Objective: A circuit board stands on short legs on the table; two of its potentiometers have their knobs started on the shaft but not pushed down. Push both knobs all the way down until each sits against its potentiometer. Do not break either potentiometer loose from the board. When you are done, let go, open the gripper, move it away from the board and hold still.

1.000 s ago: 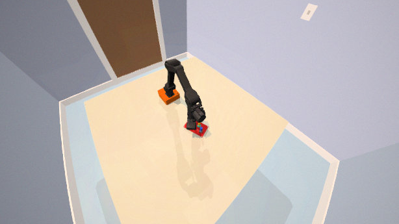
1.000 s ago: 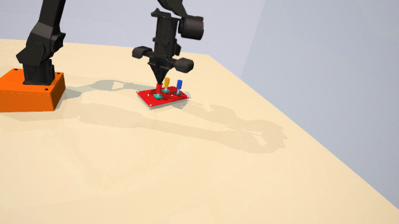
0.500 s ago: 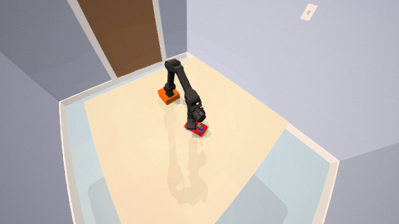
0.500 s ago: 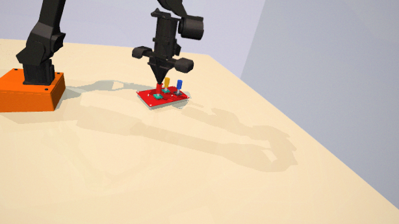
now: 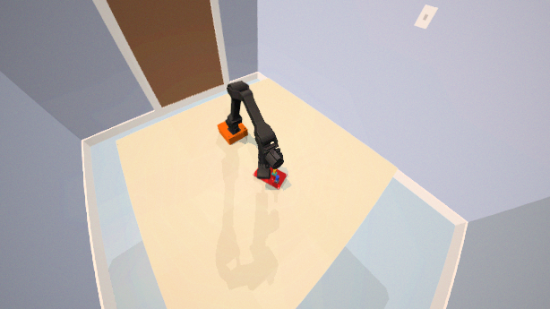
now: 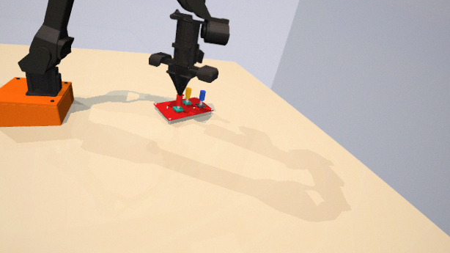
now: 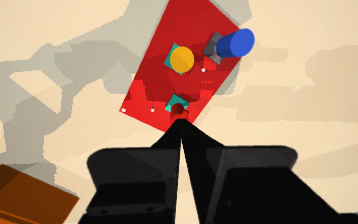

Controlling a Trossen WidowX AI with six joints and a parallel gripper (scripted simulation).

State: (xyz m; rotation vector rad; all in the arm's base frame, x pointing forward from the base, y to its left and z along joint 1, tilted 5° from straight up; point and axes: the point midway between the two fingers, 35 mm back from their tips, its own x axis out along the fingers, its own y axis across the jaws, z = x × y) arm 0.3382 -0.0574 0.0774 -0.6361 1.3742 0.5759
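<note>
The red circuit board (image 5: pixel 281 182) (image 6: pixel 165 112) (image 7: pixel 165 25) stands low on the table. It bears a red knob (image 6: pixel 179 100) (image 7: pixel 178 111) over a teal potentiometer, a yellow knob (image 6: pixel 188 92) (image 7: pixel 182 59) over another teal one, and a blue knob (image 6: pixel 202 95) (image 7: pixel 242 42) over a dark grey one. Pale shaft shows under the yellow and blue knobs; the blue knob looks tilted in the wrist view. My gripper (image 6: pixel 180 94) (image 7: pixel 181 120) is shut, with nothing between its fingers. Its tips point down at the top of the red knob and appear to touch it.
The arm's orange base (image 5: pixel 232 134) (image 6: pixel 33 112) (image 7: pixel 35 197) stands on the table (image 5: pixel 193 216) (image 6: pixel 183 210), behind the board in the top view. The yellow and blue knobs stand close beside the gripper. Walls rise beyond the table.
</note>
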